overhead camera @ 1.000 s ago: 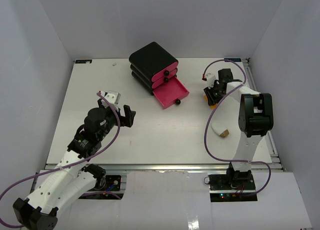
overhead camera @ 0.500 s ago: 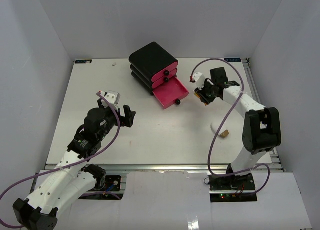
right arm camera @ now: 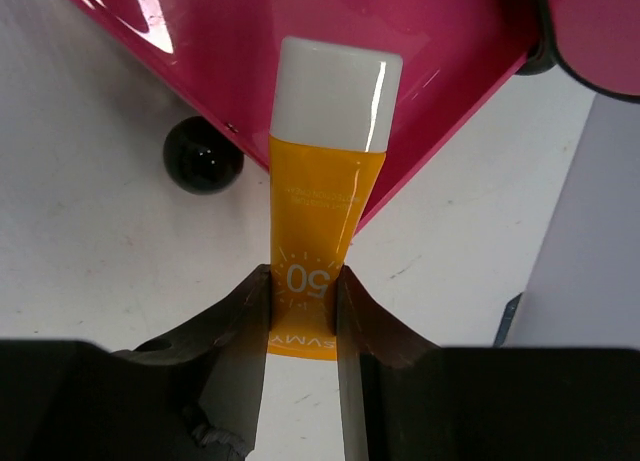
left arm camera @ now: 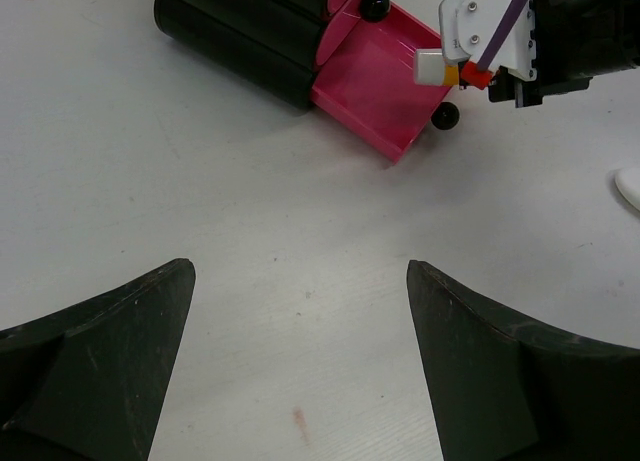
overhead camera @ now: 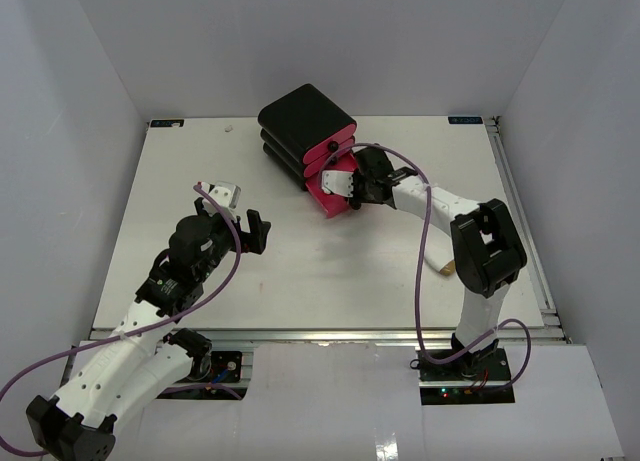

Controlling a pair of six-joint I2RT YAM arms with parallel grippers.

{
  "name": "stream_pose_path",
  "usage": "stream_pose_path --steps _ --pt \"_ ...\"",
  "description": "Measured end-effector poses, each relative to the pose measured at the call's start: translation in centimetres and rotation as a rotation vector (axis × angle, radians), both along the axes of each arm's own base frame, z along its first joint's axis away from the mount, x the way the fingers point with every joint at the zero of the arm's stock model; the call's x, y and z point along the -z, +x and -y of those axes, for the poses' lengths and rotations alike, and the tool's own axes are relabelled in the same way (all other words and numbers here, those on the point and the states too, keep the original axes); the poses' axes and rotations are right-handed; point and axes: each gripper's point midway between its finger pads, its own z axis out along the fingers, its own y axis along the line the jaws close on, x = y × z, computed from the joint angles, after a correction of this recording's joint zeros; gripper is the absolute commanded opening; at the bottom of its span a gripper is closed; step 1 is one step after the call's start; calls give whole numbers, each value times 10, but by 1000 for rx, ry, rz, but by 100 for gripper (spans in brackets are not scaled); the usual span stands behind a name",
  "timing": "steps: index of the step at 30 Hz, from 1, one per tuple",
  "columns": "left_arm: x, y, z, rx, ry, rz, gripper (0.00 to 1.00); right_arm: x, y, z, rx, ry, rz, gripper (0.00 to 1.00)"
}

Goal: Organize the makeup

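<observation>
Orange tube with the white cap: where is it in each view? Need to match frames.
Right wrist: orange tube dead centre, held between the fingers, white cap over the open pink drawer.
Left wrist: upper right, at the drawer corner by the knob.
Top external: cannot make it out; it is under the right gripper at the drawer.
Shared landmark: the drawer's black knob.
</observation>
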Motion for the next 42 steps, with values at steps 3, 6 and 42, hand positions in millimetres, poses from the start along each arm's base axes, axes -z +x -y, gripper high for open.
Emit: stream_pose_path --steps 3,6,42 --pt "1 1 -1 -5 2 -1 98 -7 10 -5 -29 -44 57 23" --pt "1 1 -1 -7 4 -3 98 -17 21 -18 -56 -62 117 26" --pt "-5 -5 3 25 -17 15 98 -19 -111 169 628 394 -255 90"
